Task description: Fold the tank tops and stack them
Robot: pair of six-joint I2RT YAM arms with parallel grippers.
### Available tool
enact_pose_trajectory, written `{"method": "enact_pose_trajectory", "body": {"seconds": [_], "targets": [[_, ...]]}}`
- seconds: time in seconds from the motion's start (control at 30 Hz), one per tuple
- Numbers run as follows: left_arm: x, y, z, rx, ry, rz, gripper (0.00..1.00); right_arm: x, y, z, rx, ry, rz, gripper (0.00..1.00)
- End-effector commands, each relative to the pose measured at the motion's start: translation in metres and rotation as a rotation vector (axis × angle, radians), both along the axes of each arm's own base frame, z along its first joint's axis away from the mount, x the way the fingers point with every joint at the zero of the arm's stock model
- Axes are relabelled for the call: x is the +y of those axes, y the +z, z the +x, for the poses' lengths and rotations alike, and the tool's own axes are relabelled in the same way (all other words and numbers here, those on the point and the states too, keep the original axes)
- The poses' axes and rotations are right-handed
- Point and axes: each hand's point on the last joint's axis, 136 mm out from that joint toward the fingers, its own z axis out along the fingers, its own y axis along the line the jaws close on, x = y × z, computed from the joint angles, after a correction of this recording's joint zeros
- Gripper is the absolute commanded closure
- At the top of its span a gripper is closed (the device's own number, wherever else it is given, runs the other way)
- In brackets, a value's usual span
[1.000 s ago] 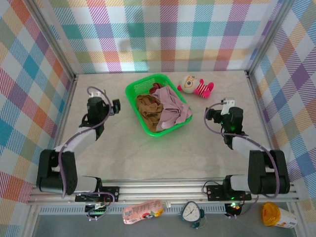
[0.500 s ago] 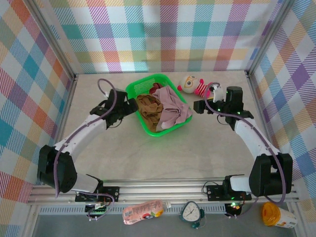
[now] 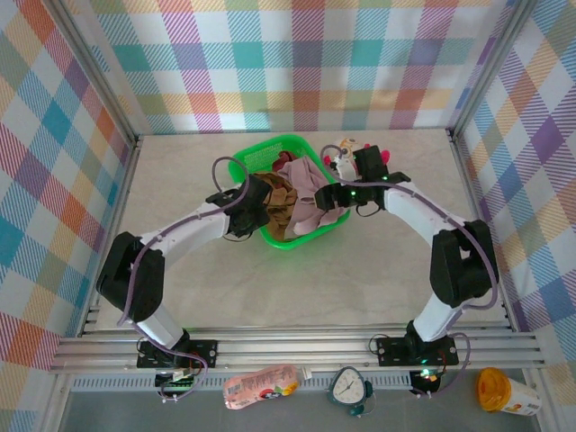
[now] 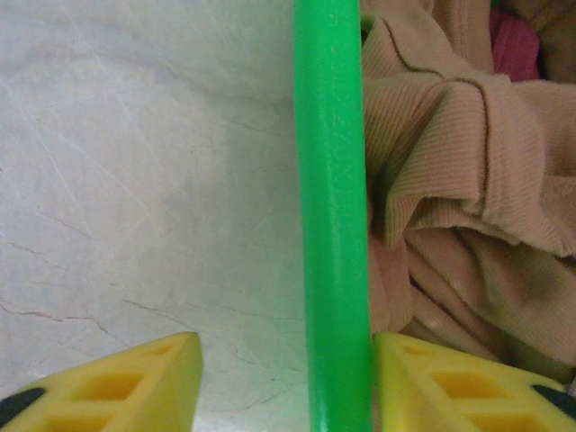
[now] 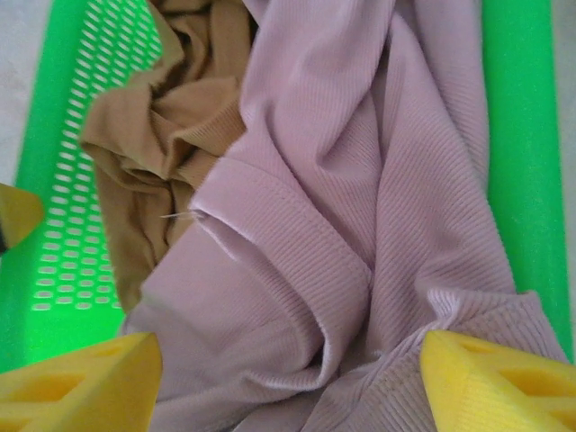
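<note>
Top external view: a green basket [image 3: 310, 236] stands on the table [image 3: 270, 288], near the middle of its far edge. It holds the tank tops in a crumpled, unfolded heap. The tan top [image 3: 275, 205] lies on the basket's left side and the mauve top [image 3: 310, 193] on its right, spilling over the right rim. A plush toy [image 3: 342, 160] lies just beyond the basket's far right corner, partly hidden by the right arm. Both arms reach inward to the basket. The left gripper [image 3: 255, 200] is at the left rim and the right gripper [image 3: 328, 196] over the right side.

Left wrist view: the left gripper [image 4: 286, 382] is released, its jaws apart astride the basket's rim [image 4: 333, 225]. One finger is outside over the bare table and the other inside, above the tan top [image 4: 450, 180]. A patch of the red top [image 4: 515, 45] shows behind the tan folds.

Right wrist view: the right gripper [image 5: 292, 378] is released, jaws spread wide just above the mauve top [image 5: 360, 225], grasping nothing. The tan top [image 5: 162, 135] is bunched against the perforated wall [image 5: 72, 180].
</note>
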Motion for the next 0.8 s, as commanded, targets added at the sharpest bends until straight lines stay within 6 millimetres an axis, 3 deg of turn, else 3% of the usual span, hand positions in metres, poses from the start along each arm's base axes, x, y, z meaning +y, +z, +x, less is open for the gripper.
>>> {"method": "enact_pose_trajectory", "body": {"seconds": [0.0,0.23,0.33,0.47,0.63,0.77], "targets": [[0.003,-0.001,0.003,0.006,0.039,0.027,0.56,0.001,-0.010,0.000,0.032,-0.024,-0.068,0.27],[0.004,-0.006,0.004,0.031,0.045,0.049,0.80,0.014,-0.038,0.003,0.080,-0.014,-0.130,0.37],[0.008,-0.007,0.001,0.042,0.048,0.068,0.88,0.025,-0.042,0.005,0.083,-0.004,-0.135,0.51],[0.010,-0.005,0.001,0.041,0.052,0.080,0.90,0.035,-0.042,0.006,0.086,0.012,-0.138,0.68],[0.016,-0.003,0.001,0.039,0.055,0.108,0.93,0.041,-0.011,0.008,0.024,0.010,-0.090,0.94],[0.029,-0.006,0.004,0.049,0.049,0.159,0.96,0.044,0.047,0.008,-0.088,0.011,-0.003,1.00]]}}
